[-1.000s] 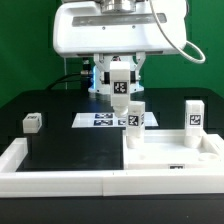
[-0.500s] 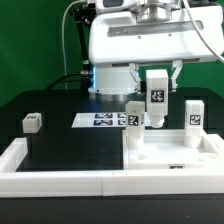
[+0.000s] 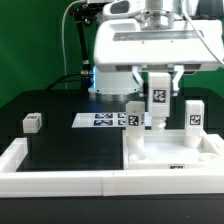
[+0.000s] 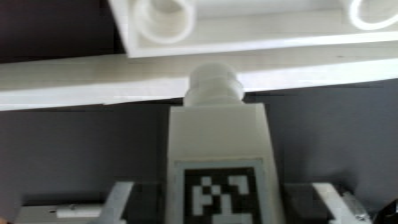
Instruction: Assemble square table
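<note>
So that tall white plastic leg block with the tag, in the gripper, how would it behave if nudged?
Probably stiff: the tall white plastic leg block shows straight edges in the gripper. Stood free, it would likely tip, being tall and narrow. Its smooth faces may slip.

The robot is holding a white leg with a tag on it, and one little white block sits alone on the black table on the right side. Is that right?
Not quite. The little white block sits alone on the black table on the exterior view's left, not its right, as the exterior view shows. The rest is right: the gripper is holding a white leg with a tag on it.
</note>
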Motion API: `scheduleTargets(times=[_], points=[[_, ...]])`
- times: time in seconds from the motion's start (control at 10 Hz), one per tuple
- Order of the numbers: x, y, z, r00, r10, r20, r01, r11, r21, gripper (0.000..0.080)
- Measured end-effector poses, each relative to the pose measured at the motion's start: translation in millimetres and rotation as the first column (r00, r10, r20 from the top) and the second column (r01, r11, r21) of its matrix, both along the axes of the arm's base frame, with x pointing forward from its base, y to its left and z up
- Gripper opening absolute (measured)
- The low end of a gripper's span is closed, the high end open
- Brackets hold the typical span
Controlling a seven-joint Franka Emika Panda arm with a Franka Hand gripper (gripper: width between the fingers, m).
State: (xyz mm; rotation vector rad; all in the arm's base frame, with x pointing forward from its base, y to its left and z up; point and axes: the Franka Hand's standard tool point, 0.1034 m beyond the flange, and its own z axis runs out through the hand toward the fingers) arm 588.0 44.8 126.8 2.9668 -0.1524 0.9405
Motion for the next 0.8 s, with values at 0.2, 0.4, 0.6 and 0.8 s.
scheduleTargets(times=[0.2,0.4,0.6,0.8], points=[[3.5,22.6,-3.0,1.000,0.022,0.002,-0.022,1.000,0.015,0.0290],[5.2,42.3,-8.4,0.999,0.035,0.003,-0.035,0.999,0.033,0.0290],[5.0,40.3,-9.1,0.999,0.037,0.001,-0.037,0.999,0.029,0.0290],[4.8,40.0,-9.4,0.999,0.036,0.001,-0.036,0.999,0.029,0.0290]])
